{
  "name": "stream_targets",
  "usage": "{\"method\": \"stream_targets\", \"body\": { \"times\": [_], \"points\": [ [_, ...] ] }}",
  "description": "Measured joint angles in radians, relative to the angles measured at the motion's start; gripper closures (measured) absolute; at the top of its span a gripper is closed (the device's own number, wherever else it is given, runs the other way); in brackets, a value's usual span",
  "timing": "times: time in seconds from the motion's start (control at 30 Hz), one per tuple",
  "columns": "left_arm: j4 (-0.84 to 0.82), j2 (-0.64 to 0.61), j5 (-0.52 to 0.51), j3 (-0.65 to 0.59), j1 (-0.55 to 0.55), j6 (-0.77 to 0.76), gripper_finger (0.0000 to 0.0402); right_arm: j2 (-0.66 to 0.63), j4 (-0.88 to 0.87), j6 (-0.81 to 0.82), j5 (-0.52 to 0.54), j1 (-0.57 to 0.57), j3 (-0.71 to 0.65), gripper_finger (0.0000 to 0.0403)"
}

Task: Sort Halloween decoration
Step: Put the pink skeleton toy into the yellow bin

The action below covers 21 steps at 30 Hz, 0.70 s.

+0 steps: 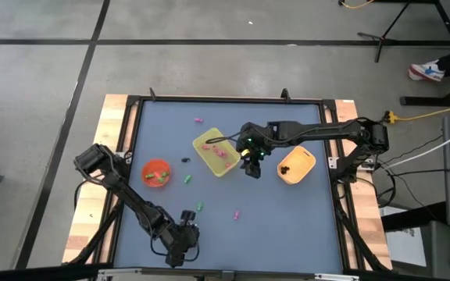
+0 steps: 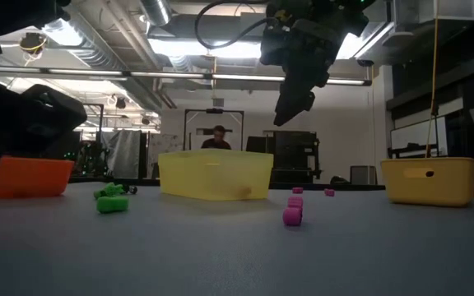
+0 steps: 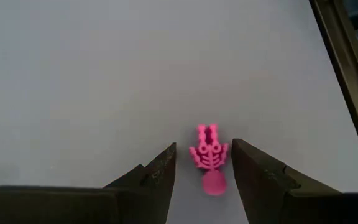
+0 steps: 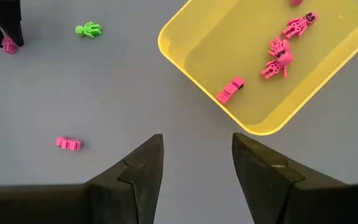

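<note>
High view: the left pincer [image 1: 186, 236] sits low at the near edge of the grey-blue counter [image 1: 280, 226]. The right pincer [image 1: 251, 165] hangs between the yellow rectangular plastic tray [image 1: 202, 150] and the orange plastic bowl [image 1: 306, 165]. The red round plastic bowl [image 1: 156, 165] lies well off toward the left arm and holds green trinkets. Loose pieces lie between the two pincers: a green trinket [image 1: 199, 207] and a pink trinket [image 1: 237, 212].

Low view: the right pincer [image 2: 290, 113] is raised well above the counter, above and just to the right of the yellow tray [image 2: 215, 174]. A small pink block-shaped trinket [image 2: 292, 215] lies on the counter beneath it, nearer the camera. A person sits in the room behind.

Left wrist view: the left pincer [image 3: 202, 163] stands apart, jaws not closed, a tiny pink plastic skeleton figure [image 3: 209, 160] lying flat on the counter between the fingertips; contact cannot be told.

Right wrist view: the right pincer [image 4: 197, 149] is wide and empty. Ahead of it, the tray corner holds several pink skeleton trinkets [image 4: 277, 62]; a green figure [image 4: 89, 29] lies farther out.
</note>
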Motion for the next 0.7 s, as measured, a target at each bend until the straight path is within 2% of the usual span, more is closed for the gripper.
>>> {"method": "stream_targets", "body": {
  "times": [0.7],
  "points": [
    [-0.008,0.001,-0.018,0.001,0.0,0.018,0.0351,0.0,0.0,0.0,0.0,0.0,0.0,0.0212]
  ]
}}
